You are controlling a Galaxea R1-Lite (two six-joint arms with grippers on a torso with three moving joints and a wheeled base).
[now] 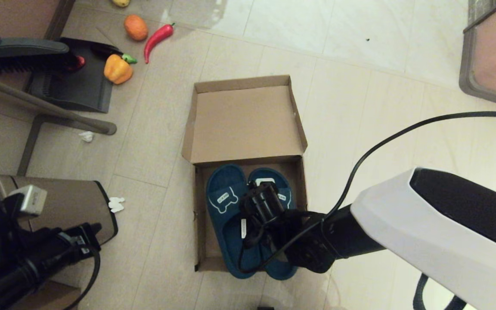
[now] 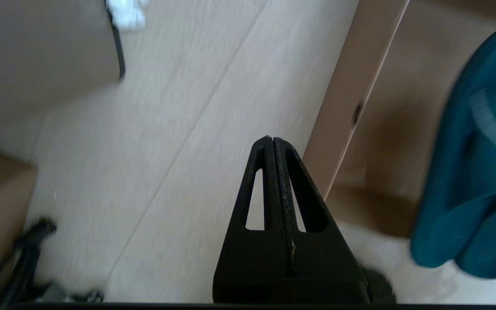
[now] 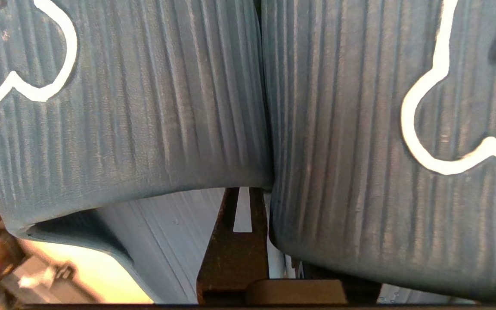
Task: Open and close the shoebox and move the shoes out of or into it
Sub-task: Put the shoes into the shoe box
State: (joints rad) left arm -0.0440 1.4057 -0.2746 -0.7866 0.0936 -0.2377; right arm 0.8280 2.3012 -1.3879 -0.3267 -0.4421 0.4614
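The brown cardboard shoebox (image 1: 197, 215) stands on the floor with its flap lid (image 1: 248, 125) thrown back flat. Both teal slippers lie side by side in it, the left one (image 1: 226, 202) and the right one (image 1: 283, 196), heels reaching past the near edge. My right gripper (image 1: 260, 191) is down between them. In the right wrist view one finger (image 3: 235, 241) goes under the left strap (image 3: 144, 107) and the other under the right strap (image 3: 351, 150), shut on their inner edges. My left gripper (image 2: 272, 140) is shut on nothing, parked low left (image 1: 88, 232), beside the box wall (image 2: 351, 107).
A brown trash bin (image 1: 67, 206) stands left of the box. A dustpan and brush (image 1: 71, 82), yellow pepper (image 1: 118, 69), red chilli (image 1: 157, 38) and orange (image 1: 135, 27) lie at the back left. White paper scraps (image 1: 116, 204) dot the floor. Furniture (image 1: 493, 51) stands back right.
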